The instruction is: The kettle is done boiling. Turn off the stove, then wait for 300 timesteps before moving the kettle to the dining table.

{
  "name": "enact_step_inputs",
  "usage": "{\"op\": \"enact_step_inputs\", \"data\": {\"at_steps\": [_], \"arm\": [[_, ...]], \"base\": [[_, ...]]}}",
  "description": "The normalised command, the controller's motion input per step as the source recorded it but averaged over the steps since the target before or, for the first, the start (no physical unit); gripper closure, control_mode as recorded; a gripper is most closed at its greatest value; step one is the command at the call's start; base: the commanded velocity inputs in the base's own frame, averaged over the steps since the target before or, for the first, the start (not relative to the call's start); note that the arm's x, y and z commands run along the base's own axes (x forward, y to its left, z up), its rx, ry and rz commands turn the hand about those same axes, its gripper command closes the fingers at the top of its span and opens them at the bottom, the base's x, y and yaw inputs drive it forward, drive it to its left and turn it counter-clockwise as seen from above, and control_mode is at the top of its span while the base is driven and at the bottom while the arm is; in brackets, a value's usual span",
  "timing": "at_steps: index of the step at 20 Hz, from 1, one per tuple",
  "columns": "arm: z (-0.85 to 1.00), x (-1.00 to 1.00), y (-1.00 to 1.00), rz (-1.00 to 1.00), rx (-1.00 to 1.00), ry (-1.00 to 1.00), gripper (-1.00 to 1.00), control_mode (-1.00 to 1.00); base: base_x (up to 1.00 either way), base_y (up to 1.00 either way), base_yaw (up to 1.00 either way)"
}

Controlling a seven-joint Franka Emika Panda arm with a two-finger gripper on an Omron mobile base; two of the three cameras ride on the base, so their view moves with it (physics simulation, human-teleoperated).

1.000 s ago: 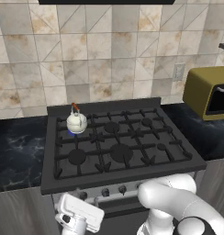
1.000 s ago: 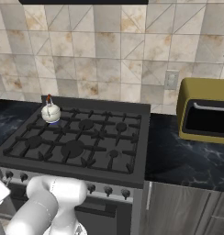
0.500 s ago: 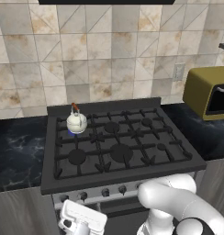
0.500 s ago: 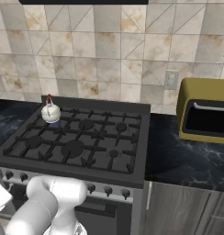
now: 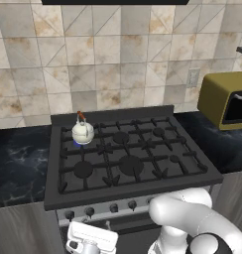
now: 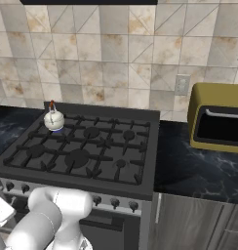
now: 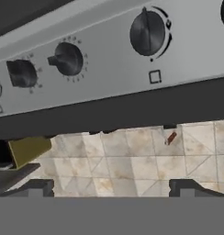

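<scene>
Claw [image 7: 112, 190] spread wide, empty, facing dark knobs [image 7: 69, 58] on wide black gas stove [image 5: 128, 158]; small white-silver kettle [image 5: 83, 132] sits back-left burner.

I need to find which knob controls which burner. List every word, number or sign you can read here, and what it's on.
No readable words, numbers or brands.
Stove front panel: a small square outline below one knob; no text in it.
Tick marks ring the knobs; too small and blurred to read as numbers.
Kettle and toaster oven: no labels visible.
</scene>
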Motion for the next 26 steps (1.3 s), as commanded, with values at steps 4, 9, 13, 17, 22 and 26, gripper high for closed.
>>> {"op": "enact_step_inputs", "data": {"at_steps": [4, 9, 13, 17, 22, 26], "arm": [[-0.13, 0.11, -0.04, 0.00, -0.14, 0.16, -1.00, -1.00], [-0.24, 0.07, 0.00, 0.00, -0.05, 0.03, -1.00, -1.00], [-0.25, 0.18, 0.01, 0.00, -0.02, 0.00, -1.00, -1.00], [-0.21, 0.07, 0.00, 0.00, -0.01, 0.00, -1.00, -1.00], [-0.18, 0.11, 0.04, 0.00, 0.00, 0.00, -1.00, -1.00], [-0.10, 0.17, 0.03, 0.00, 0.00, 0.00, -1.00, -1.00]], "base": [[0.00, 0.00, 0.00], [0.00, 0.00, 0.00], [0.00, 0.00, 0.00], [0.00, 0.00, 0.00], [0.00, 0.00, 0.00], [0.00, 0.00, 0.00]]}}
